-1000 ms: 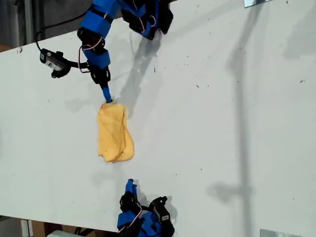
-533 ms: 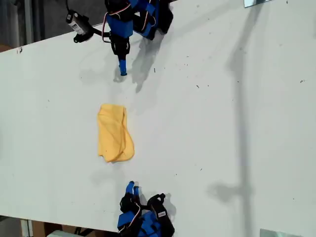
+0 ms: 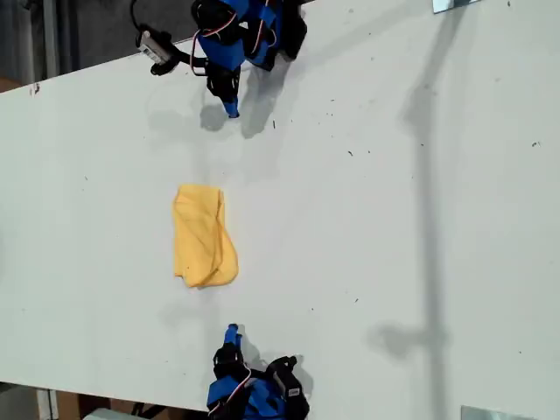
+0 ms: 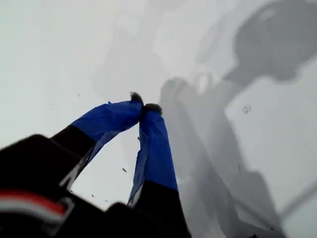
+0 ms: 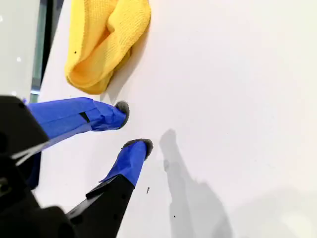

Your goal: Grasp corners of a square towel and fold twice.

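White tabletop (image 3: 394, 219) carries the towel (image 3: 203, 234), folded into a narrow bundle, untouched. First gripper (image 4: 143, 108): jaws pressed together, well apart from it. Second gripper (image 5: 132, 126): jaws spread, empty, near the cloth.

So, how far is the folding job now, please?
The towel lies folded into a narrow bundle on the table, so the folds look done, though rather loosely. Nothing is in hand: my first hand is shut on nothing, and my second hand is open beside the towel. What is left, probably, is only parking both arms.
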Robot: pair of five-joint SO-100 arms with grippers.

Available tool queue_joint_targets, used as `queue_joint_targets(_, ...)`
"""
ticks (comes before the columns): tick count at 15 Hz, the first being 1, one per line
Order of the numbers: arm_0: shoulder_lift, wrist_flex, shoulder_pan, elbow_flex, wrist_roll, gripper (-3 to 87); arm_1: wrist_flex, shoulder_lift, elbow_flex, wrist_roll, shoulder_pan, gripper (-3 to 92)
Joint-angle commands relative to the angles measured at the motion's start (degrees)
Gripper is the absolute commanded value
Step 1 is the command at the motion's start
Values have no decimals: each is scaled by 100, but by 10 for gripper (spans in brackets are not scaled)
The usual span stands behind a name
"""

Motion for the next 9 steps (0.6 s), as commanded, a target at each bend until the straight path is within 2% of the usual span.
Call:
queue_joint_targets(1,18,0,70,35,-70,88,325,-35,-185,176,316,0)
queue_joint_targets(4,18,0,70,35,-70,88,387,-35,-193,237,659,0)
queue_joint_targets(9,18,0,70,35,-70,88,378,-35,-185,237,633,0)
